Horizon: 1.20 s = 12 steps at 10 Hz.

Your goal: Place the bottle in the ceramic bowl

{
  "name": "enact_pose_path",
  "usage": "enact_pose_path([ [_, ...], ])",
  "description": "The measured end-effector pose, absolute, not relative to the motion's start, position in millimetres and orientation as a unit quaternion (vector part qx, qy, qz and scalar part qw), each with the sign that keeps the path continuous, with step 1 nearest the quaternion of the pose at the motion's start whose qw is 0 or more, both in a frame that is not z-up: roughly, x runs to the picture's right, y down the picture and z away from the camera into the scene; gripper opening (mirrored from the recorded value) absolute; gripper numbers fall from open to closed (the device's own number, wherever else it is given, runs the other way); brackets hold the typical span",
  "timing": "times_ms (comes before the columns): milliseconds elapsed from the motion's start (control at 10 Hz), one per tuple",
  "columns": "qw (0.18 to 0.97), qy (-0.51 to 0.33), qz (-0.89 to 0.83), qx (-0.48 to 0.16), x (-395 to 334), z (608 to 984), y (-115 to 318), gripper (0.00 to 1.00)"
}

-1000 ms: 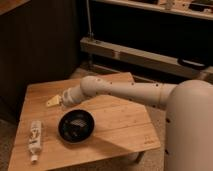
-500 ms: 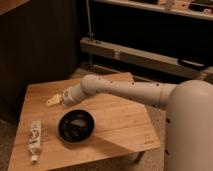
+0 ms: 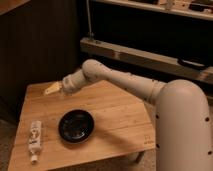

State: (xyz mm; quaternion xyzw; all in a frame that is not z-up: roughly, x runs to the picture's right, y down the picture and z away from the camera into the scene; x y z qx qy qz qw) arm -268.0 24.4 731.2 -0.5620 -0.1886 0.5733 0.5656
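Observation:
A slim white bottle (image 3: 35,140) with a dark label lies on its side near the front-left corner of the wooden table (image 3: 120,112), with its cap toward the front edge. The glossy black ceramic bowl (image 3: 76,126) sits just to the right of it with nothing inside. My gripper (image 3: 51,89) hovers over the far-left part of the table, well behind the bottle and bowl. It points left, is open and holds nothing.
My white arm (image 3: 130,82) reaches from the right across the back of the table, and my bulky white body (image 3: 182,130) fills the lower right. Dark shelving (image 3: 150,55) with a pale ledge runs behind. The table edges drop off at left and front.
My arm and gripper have lifted a little higher above the table's far-left part. The bottle and the bowl have stayed where they were.

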Motion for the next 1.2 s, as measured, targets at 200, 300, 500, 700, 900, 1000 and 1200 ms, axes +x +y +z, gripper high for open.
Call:
enact_pose_path([
  [200, 0.55, -0.191, 0.563, -0.587, -275, 748, 38, 0.65],
  [300, 0.54, -0.19, 0.555, -0.603, -281, 764, 54, 0.65],
  [500, 0.524, -0.19, 0.538, -0.632, -295, 791, 82, 0.65],
  [700, 0.506, -0.194, 0.517, -0.662, -311, 812, 99, 0.65],
  [900, 0.491, -0.203, 0.496, -0.687, -331, 817, 107, 0.65],
  [1000, 0.486, -0.208, 0.489, -0.694, -337, 818, 108, 0.65],
  [1200, 0.488, -0.207, 0.469, -0.707, -361, 813, 116, 0.65],
])
